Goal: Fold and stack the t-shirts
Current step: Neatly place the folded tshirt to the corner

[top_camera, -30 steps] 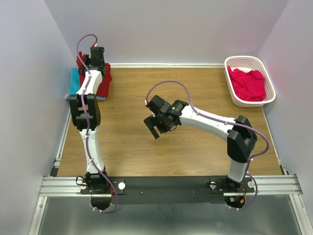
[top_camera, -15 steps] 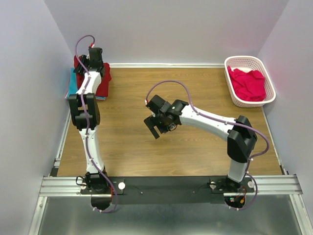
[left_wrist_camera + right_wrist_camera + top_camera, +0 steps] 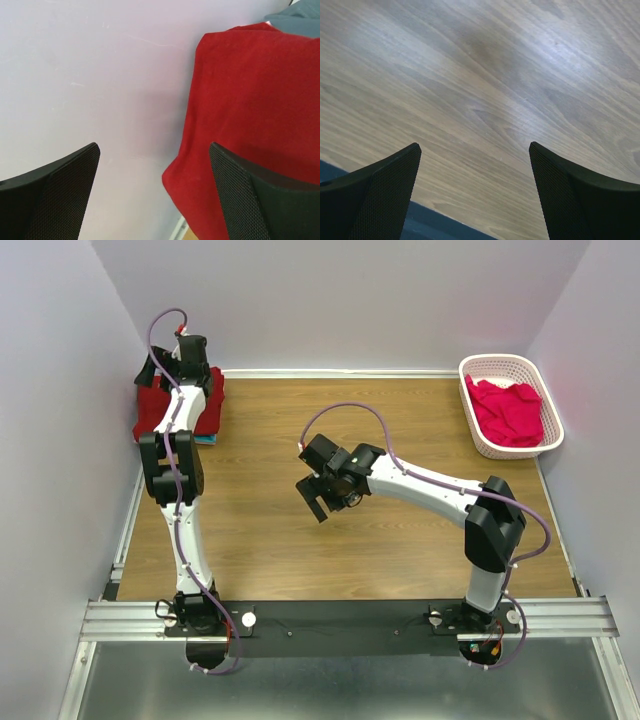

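The top external camera sits high behind the near edge and looks down over the whole bench (image 3: 260, 540). The left wrist camera hangs close in the far left corner, facing the wall (image 3: 75, 75) and the dark red t-shirt (image 3: 260, 125), which the overhead view also shows there. The right wrist camera looks down at close range on bare wood near the bench's middle, likewise within the overhead view.

You are finding nothing readable in any view: no text, label, brand, number or sign is showing on the dark red cloth t-shirt (image 3: 250, 125), the white latticed plastic basket (image 3: 510, 451) or the brown wooden table (image 3: 400, 540).
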`<state>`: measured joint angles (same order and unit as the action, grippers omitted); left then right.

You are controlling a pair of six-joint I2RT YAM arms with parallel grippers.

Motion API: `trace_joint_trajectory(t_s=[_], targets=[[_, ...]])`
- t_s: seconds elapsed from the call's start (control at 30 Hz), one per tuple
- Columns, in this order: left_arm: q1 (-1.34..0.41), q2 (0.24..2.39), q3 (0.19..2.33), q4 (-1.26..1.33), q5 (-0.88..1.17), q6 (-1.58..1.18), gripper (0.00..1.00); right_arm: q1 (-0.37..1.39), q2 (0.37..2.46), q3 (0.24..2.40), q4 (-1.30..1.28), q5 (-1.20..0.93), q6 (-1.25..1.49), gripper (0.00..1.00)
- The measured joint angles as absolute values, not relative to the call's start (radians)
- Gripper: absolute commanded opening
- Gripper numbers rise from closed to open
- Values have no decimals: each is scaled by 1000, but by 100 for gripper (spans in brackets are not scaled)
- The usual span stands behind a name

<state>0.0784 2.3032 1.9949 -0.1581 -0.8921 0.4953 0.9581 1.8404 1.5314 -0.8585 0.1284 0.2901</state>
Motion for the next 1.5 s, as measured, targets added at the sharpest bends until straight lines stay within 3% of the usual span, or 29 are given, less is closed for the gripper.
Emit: trace_joint_trajectory(t_s=[0.13, 0.33, 0.53, 0.7, 0.97, 1.17, 1.5], targets=[[66, 2281, 2012, -206, -846, 397, 98, 948, 1838, 1531, -859, 188, 306, 97], [27, 2116, 2032, -300, -599, 155, 98, 820, 1777, 1502, -855, 288, 341, 98], [8, 1754, 1918, -314, -338, -68, 99, 521, 1674, 1491, -844, 334, 371, 100], [13, 1384, 1681, -289, -206, -174, 99, 332, 1473, 1478, -836, 378, 394, 100], [13, 898, 1350, -294, -228, -253, 99, 307, 1026, 1438, -804, 498, 387, 100], [13, 630, 1321, -345, -330, -279, 99, 307, 760, 1334, -690, 531, 314, 100], [-53, 601, 1347, -458, -489, -278, 98, 307, 611, 1211, -588, 589, 225, 100]])
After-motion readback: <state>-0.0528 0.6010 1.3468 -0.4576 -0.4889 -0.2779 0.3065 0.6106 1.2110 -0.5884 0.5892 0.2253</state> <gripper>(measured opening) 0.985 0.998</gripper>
